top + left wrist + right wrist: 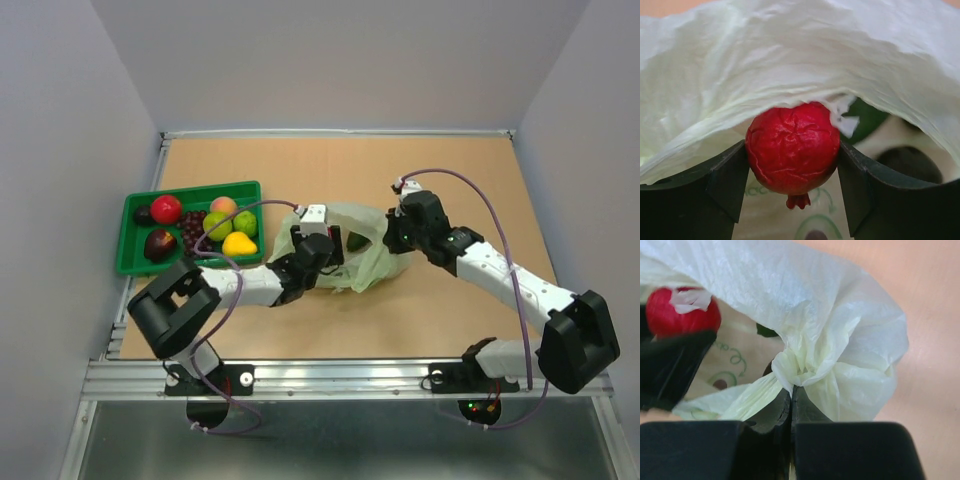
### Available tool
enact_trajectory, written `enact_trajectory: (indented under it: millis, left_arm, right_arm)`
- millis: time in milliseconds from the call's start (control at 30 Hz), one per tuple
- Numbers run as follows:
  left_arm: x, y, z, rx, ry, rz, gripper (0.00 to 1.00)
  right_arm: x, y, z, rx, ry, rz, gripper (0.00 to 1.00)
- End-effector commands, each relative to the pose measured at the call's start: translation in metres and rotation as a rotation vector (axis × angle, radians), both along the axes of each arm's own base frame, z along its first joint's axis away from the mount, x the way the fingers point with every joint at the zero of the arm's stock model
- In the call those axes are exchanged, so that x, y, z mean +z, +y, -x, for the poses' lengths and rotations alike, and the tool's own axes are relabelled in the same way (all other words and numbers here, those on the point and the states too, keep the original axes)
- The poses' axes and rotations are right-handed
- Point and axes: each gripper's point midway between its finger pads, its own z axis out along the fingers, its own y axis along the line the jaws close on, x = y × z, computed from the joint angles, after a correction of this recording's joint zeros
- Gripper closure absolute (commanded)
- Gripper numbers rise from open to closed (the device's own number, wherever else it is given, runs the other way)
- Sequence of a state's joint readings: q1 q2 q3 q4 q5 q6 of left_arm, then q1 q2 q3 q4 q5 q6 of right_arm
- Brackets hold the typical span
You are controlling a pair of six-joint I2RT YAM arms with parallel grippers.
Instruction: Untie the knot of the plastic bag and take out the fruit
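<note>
The pale green plastic bag [378,262] lies mid-table with its mouth held open. My left gripper [335,258] reaches inside it, fingers pressed on both sides of a small red fruit [792,142], which also shows in the right wrist view [680,317]. My left gripper [792,155] holds it just above the bag's printed floor. My right gripper [392,238] is shut [791,389] on a bunched, knot-like lump of the bag's plastic [802,365], lifting that edge. A dark green fruit [355,241] lies deeper in the bag [867,117].
A green tray [135,266] at the left holds a red apple [166,209], a peach [223,206], purple grapes [192,228], a lime-green round fruit [245,222] and a yellow pear [239,244]. Grey walls enclose the table on three sides.
</note>
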State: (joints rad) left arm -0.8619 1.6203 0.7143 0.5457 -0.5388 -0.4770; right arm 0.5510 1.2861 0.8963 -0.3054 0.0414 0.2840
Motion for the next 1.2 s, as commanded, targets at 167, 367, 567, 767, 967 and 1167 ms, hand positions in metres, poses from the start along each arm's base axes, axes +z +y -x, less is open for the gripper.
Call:
enact_trajectory:
  millis: [167, 367, 567, 767, 967, 1167]
  left_arm:
    - [0.052, -0.037, 0.094, -0.336, -0.023, 0.038, 1.00]
    - [0.125, -0.016, 0.106, -0.341, -0.142, 0.177, 1.00]
    - [0.175, 0.029, 0.072, -0.158, -0.186, 0.231, 1.00]
    - [0.137, 0.184, -0.004, 0.438, -0.015, 0.176, 1.00]
    - [0.134, 0.264, -0.027, 0.596, -0.005, 0.276, 1.00]
    - [0.107, 0.339, -0.055, 0.747, 0.068, 0.261, 0.94]
  right_arm:
    - [0.023, -0.008, -0.020, -0.069, -0.104, 0.025, 1.00]
    - [0.008, -0.020, -0.006, -0.087, -0.084, 0.040, 0.99]
    - [-0.014, -0.027, 0.014, -0.091, -0.035, 0.038, 1.00]
    - [-0.012, -0.031, 0.028, -0.083, -0.046, 0.003, 0.99]
    - [0.000, -0.027, 0.037, -0.046, -0.069, -0.050, 1.00]
    - [0.007, -0.023, 0.037, -0.018, -0.089, -0.059, 1.00]
